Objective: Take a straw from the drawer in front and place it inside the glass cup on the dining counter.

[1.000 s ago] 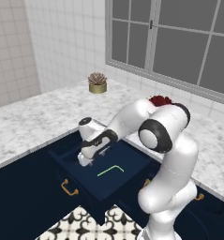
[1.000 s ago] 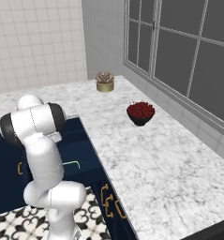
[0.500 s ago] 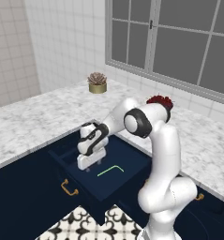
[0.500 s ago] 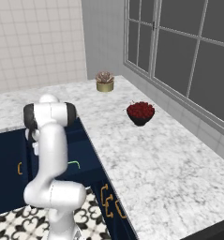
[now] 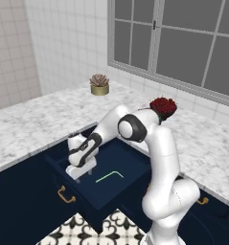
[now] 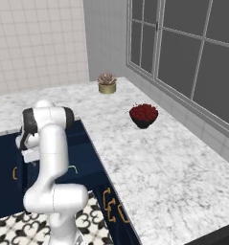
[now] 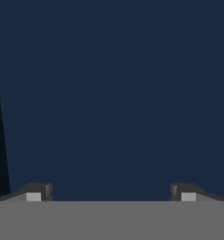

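Note:
The navy drawer [image 5: 128, 165] stands pulled out under the marble worktop. On its floor lies the light-green straw [image 5: 109, 176], one end bent; a bit of the straw [image 6: 73, 168] peeks past my arm in the right base view. My gripper [image 5: 79, 173] hangs low in the drawer's left part, left of the straw and apart from it. In the hand view my gripper [image 7: 111, 192] is open, its fingertips [image 7: 37, 192] wide apart over the bare drawer floor [image 7: 113, 93], nothing between them. The glass cup and the dining counter are out of view.
A potted succulent [image 5: 99, 84] and a dark bowl of red fruit [image 5: 163, 107] stand on the marble worktop [image 5: 34, 124] below the windows. The drawer front carries a brass handle [image 5: 65, 194]. Patterned tiles [image 5: 87, 232] cover the floor in front.
My hand has sunk lower into the drawer and shifted slightly toward its front left; the elbow has swung round. The straw has shifted slightly as the drawer slid a little further out.

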